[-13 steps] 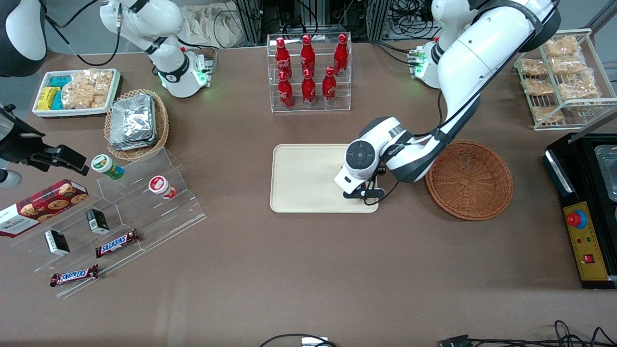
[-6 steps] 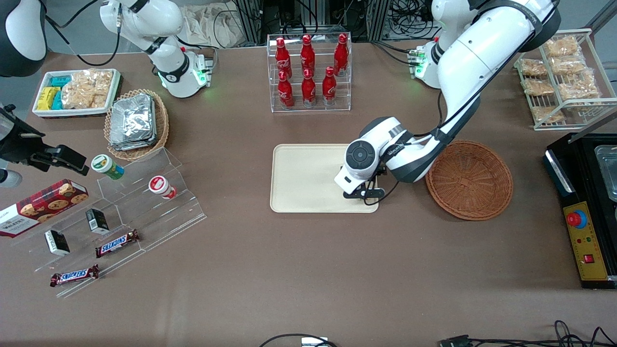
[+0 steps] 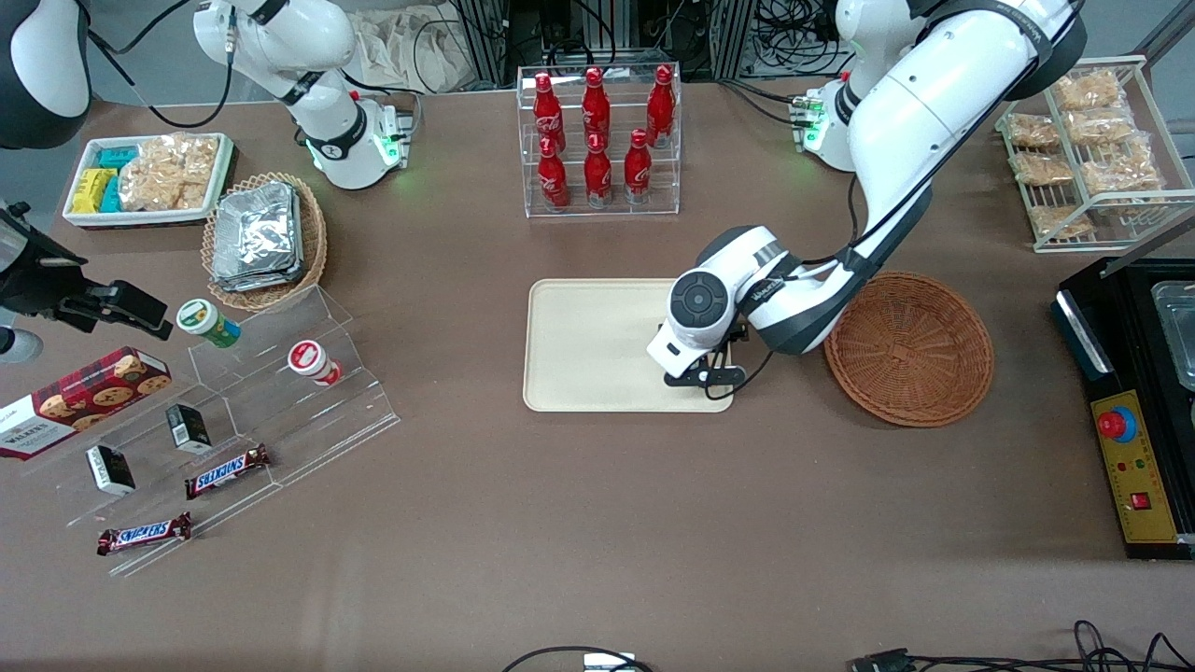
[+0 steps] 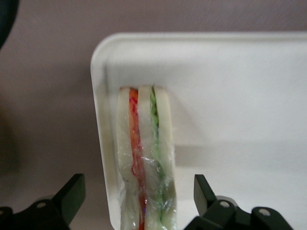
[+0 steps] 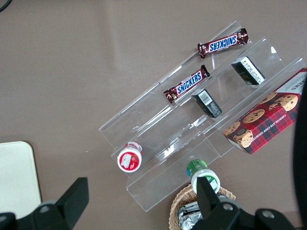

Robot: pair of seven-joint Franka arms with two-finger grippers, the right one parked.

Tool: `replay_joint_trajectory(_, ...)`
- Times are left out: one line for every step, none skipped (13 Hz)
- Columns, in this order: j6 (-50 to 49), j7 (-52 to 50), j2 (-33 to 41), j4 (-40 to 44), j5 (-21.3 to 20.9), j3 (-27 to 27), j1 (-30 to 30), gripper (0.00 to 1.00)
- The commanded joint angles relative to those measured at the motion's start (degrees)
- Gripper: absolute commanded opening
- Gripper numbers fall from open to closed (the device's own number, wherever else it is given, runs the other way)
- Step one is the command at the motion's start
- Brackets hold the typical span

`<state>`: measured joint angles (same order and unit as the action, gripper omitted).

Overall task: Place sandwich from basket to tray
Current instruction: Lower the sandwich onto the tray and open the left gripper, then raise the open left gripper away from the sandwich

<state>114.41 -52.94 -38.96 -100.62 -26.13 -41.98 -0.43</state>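
While the sandwich (image 4: 144, 163) stands on edge inside the tray (image 4: 230, 91), close against its rim at a corner, the gripper (image 4: 139, 201) hangs over it with fingers spread and clear of the wrap. The placing looks done; next comes a straight lift away. The wicker basket (image 3: 908, 347) sits empty beside the tray on the brown desk (image 3: 597, 523).

Six red cola bottles (image 3: 597, 131) are held in a clear acrylic rack (image 3: 600, 203), foil packets (image 3: 256, 235) are piled in a tan wicker basket (image 3: 313, 245) (toward the parked arm's end), and two Snickers bars (image 3: 227, 470) are laid on acrylic steps (image 3: 308, 420).
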Motion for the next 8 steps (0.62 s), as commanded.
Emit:
replay_joint_trajectory(-5.5,-0.1,10.0,1.6,1.4,-1.3,0.5,1.00)
replay_joint_trajectory(-5.9,0.0,13.9,1.9,4.0,-1.4,0.7,1.00)
replay_joint_trajectory(-6.7,0.0,18.0,2.2,7.1,-1.1,1.1,1.00)
replay_joint_trajectory(-8.2,0.4,22.6,2.3,9.8,-0.9,1.8,1.00)
replay_joint_trajectory(-10.1,1.9,26.4,2.7,12.1,-0.6,2.1,1.00)
replay_joint_trajectory(-13.7,4.3,29.3,3.8,14.2,1.2,2.1,1.00)
replay_joint_trajectory(-17.1,6.7,31.7,5.2,17.1,2.9,1.8,1.00)
replay_joint_trajectory(-19.1,8.5,33.6,5.9,18.8,4.2,1.8,1.00)
